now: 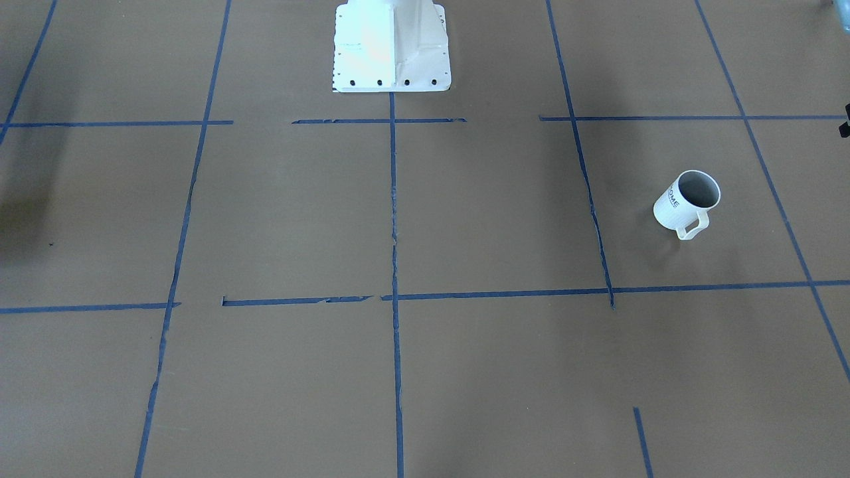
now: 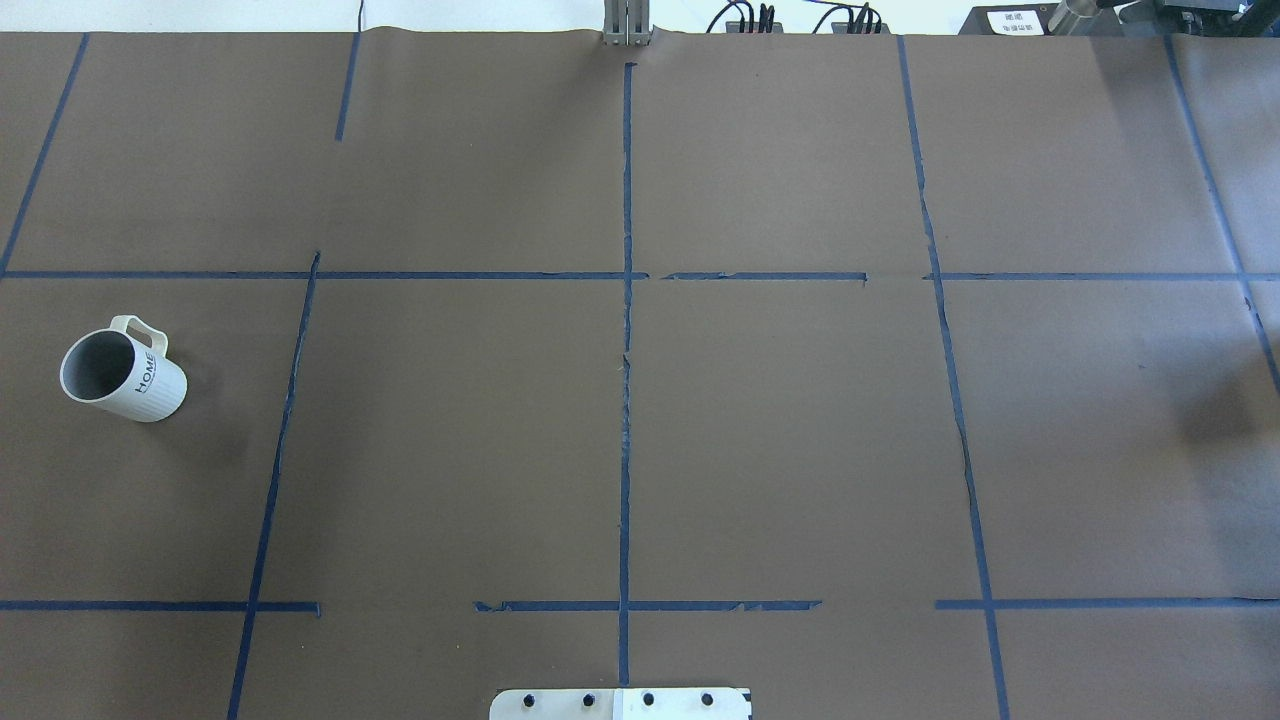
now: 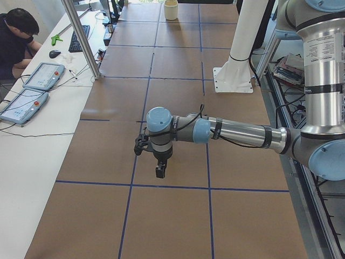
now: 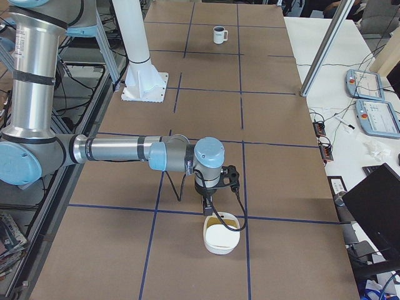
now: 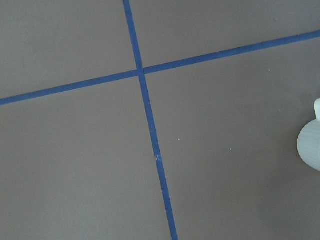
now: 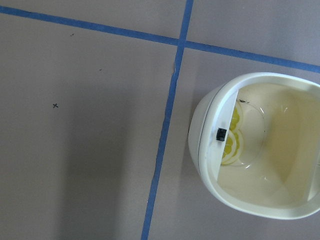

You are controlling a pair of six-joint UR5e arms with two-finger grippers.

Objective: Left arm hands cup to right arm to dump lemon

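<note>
The cup [image 2: 140,385] stands upright on the brown table [image 2: 780,430], far out on the robot's left side. Its grey mouth is open upward, its cream handle is turned away from the robot, and the black "HOME" lettering is readable. Only small bits of the left arm reach into one of the 2 table-wide views.

From the table's left end, the left gripper [image 3: 160,171] hangs above the table with its fingers pointing down beside a line of blue tape [image 2: 625,400]. I cannot tell whether its jaws are released or clenched. Its wrist camera catches only a sliver of the cup's white body at the right edge, with no fingers around it.

From the table's right end, the right gripper [image 4: 207,209] hangs just above a white bowl [image 4: 219,245], and its jaws cannot be judged either. The cup sits at the far end, well apart from it. Yellow shapes lie inside the bowl, too unclear to name.
</note>
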